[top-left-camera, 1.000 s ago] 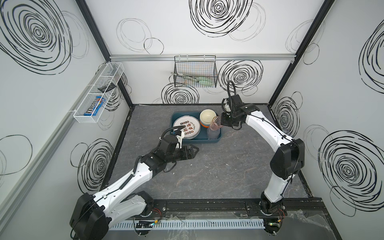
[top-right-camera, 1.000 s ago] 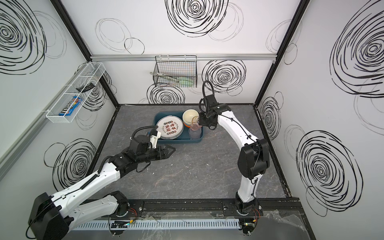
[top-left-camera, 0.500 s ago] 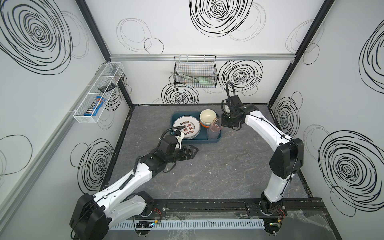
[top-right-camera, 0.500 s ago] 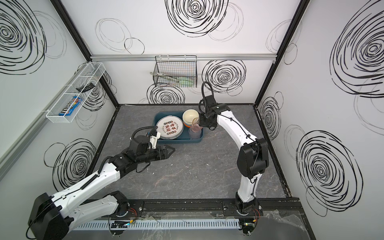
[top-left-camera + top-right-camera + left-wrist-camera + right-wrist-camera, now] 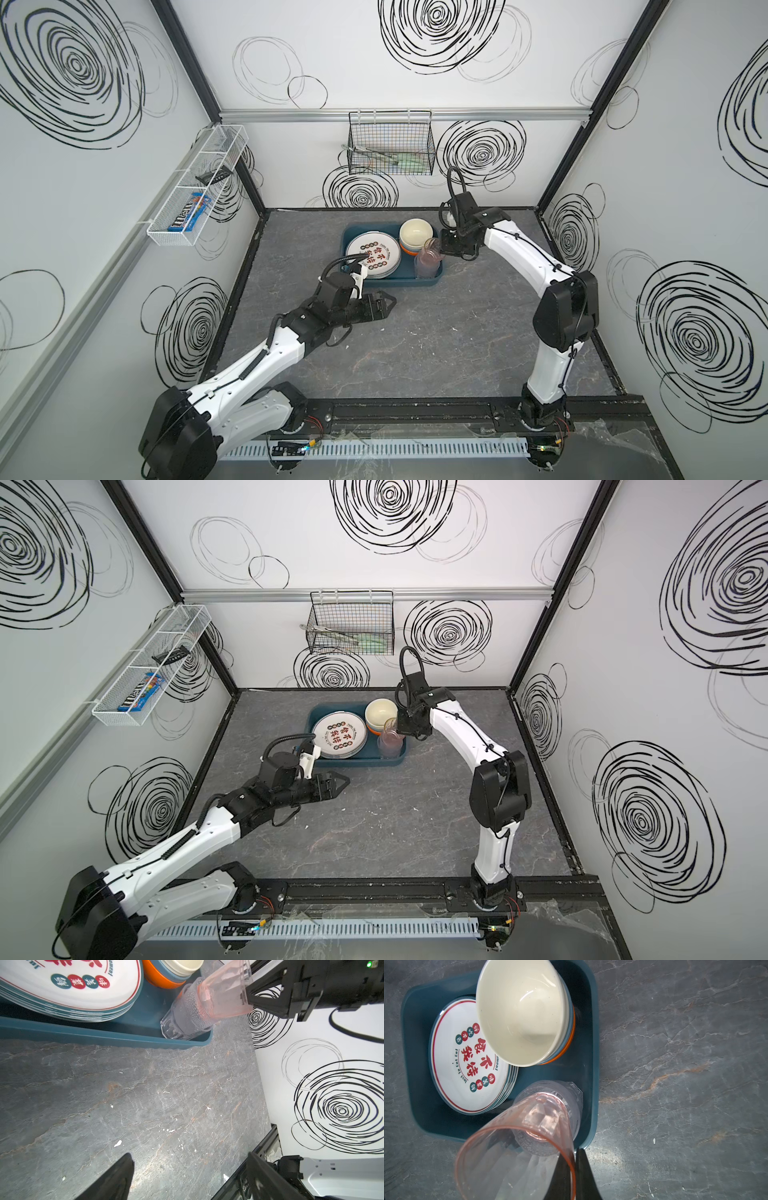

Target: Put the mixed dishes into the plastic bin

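In both top views a black wire basket (image 5: pixel 390 143) hangs from an aluminium rail (image 5: pixel 291 115) at upper centre, with metal tongs (image 5: pixel 361 148) and something pale green (image 5: pixel 409 160) lying inside. On the left-hand wall a white mesh tray (image 5: pixel 170 237) holds a blue candy packet (image 5: pixel 189 212) in its lowest compartment and a dark flat object (image 5: pixel 212 176) in the middle one. A grey marbled tabletop (image 5: pixel 436 345) flecked with white fills the lower centre between white panels (image 5: pixel 353 62) scribbled with black swirls, and a white slotted cable duct (image 5: pixel 395 449) runs along the bottom.
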You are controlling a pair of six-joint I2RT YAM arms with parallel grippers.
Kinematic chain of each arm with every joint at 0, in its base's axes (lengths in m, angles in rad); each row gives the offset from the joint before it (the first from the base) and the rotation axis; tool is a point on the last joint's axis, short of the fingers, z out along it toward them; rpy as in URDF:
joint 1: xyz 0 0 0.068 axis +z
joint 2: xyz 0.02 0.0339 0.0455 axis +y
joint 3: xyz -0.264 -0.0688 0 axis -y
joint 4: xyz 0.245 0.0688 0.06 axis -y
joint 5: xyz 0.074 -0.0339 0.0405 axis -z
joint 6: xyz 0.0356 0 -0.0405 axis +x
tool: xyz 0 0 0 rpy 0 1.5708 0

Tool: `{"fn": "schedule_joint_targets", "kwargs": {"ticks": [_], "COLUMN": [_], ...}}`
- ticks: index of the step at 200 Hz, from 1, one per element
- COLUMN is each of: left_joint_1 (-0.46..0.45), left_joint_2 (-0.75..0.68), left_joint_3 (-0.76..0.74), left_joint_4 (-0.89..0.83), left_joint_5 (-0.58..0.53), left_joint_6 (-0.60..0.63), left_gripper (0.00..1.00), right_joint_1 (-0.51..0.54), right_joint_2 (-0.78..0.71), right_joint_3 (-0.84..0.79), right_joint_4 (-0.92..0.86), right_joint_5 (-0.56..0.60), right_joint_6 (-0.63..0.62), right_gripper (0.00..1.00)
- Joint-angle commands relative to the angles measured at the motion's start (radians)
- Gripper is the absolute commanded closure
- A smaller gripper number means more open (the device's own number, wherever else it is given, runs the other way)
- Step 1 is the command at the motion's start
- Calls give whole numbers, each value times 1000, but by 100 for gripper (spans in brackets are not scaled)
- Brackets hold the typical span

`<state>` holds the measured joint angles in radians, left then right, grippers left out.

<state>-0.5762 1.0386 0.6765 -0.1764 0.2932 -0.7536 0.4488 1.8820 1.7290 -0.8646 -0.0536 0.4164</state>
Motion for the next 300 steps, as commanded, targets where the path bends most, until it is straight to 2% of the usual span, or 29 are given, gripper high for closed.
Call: {"fn": "schedule_joint_targets", "kwargs": {"ticks": [1,41,66,83,153,182,192,198,211,244,281,282,284,286,300], "left_joint_1": [12,18,21,23,54,117,147,167,210,305,384,386,389,393,410], "left_joint_2": [-17,-21,-24,-28,-51,-60,-55,-53,-46,-24,-28,-28,-29,-30,-37], "left_joint_3": [-13,-21,-25,-26,-17,22,50,68,104,176,224,225,227,230,235], "left_joint_4": [43,47,47,46,19,-36,-65,-82,-110,-154,-168,-169,-168,-169,-154], "left_joint_5": [10,13,17,18,8,9,9,8,4,-9,-148,-152,-161,-172,-249], "left_joint_6": [-8,-9,-9,-9,0,42,66,83,115,180,224,225,228,231,258], "left_gripper": [12,12,12,12,11,7,2,0,4,4,4,4,4,4,4], "right_joint_1": [10,14,22,23,23,18,14,11,4,-7,-21,-22,-23,-24,-45], "right_joint_2": [12,30,39,36,-28,-92,-116,-134,-174,-295,-456,-459,-469,-477,-517], "right_joint_3": [32,34,55,68,56,-8,-34,-54,-105,-247,-463,-469,-480,-493,-551], "right_joint_4": [-34,-33,-42,-43,-18,41,62,81,123,253,485,491,501,512,562], "right_joint_5": [17,18,25,27,35,37,34,32,25,6,34,35,41,47,80], "right_joint_6": [-10,-7,-2,-1,5,10,12,12,12,-19,-45,-45,-43,-43,-36], "right_gripper": [99,93,80,76,71,68,66,64,59,39,24,22,6,0,3]}}
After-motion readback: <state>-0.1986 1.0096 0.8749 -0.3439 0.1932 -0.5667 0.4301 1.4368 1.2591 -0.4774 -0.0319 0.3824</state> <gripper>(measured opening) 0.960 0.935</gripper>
